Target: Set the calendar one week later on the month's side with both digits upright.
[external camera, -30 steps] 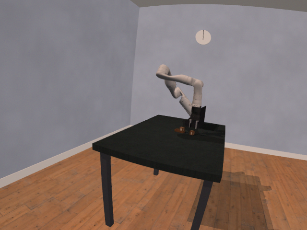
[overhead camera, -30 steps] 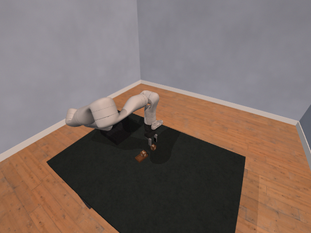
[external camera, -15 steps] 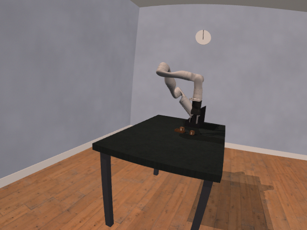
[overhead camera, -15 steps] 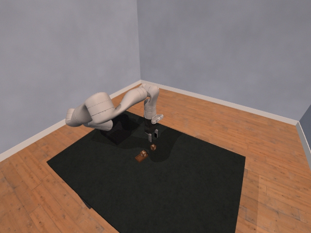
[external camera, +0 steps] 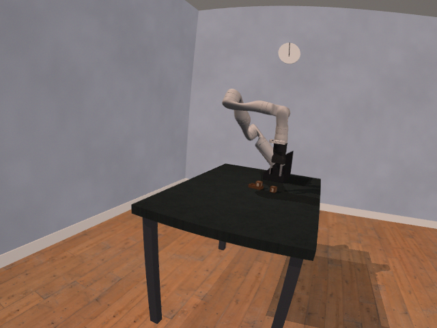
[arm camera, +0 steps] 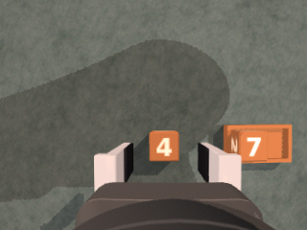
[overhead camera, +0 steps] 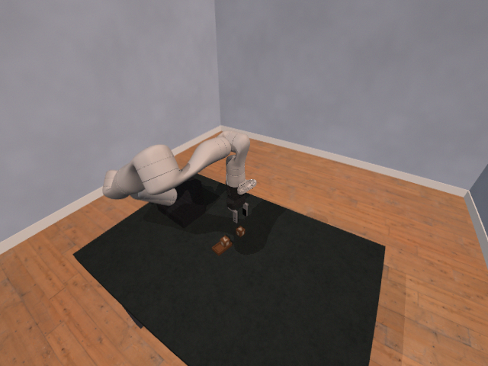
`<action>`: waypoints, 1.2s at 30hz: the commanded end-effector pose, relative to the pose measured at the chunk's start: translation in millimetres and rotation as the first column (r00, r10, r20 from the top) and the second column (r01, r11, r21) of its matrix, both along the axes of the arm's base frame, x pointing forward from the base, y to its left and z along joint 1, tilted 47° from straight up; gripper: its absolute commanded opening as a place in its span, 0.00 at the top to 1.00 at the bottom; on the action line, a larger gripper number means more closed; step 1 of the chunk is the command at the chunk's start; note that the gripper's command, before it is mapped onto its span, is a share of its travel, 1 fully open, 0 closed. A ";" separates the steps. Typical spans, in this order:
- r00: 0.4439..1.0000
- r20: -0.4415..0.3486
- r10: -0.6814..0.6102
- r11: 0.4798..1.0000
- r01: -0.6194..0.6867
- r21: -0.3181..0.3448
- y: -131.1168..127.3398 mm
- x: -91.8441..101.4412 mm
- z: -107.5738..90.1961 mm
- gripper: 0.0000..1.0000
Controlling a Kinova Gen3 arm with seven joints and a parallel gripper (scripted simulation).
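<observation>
The tray (arm camera: 283,144) lies flat on the table (external camera: 225,212), at about 3 o'clock in the wrist view. One cube (arm camera: 253,146) stands in it with a 7 on its top face. On that cube's side face, toward 9 o'clock, a pale mark shows, too small to read surely.

The second cube (arm camera: 164,146) stands on the table outside the tray, well apart from it toward 9 o'clock in the wrist view. Its top face shows an upright 4. In the exterior view this loose cube (external camera: 273,188) sits at 3 o'clock of the tray (external camera: 255,186), with a pale digit on its near face that I cannot read.

The gripper (arm camera: 165,168) hangs above the loose cube, pointing straight down. Its jaws stand wide apart and hold nothing; the white fingers flank the cube with a clear gap on each side. In the top view the gripper (overhead camera: 239,214) is at 12 o'clock of the cube (overhead camera: 240,231), raised off the table.

Behind the gripper the arm (external camera: 261,106) folds back over its dark base (external camera: 289,162).
</observation>
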State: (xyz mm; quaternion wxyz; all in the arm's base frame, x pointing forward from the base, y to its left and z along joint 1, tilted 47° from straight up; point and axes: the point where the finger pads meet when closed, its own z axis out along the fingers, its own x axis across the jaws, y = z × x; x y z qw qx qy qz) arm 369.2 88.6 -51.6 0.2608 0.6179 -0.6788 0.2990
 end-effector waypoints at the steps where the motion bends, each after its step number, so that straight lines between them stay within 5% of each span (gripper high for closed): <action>1: 1.000 0.001 0.001 1.000 -0.001 0.001 0.9 0.3 0.4 0.00; 21: 0.999 -0.038 0.035 0.999 -0.035 0.001 -0.7 0.5 2.2 0.00; 36: 0.935 -0.266 0.236 0.971 -0.237 0.031 -11.1 0.7 13.2 0.00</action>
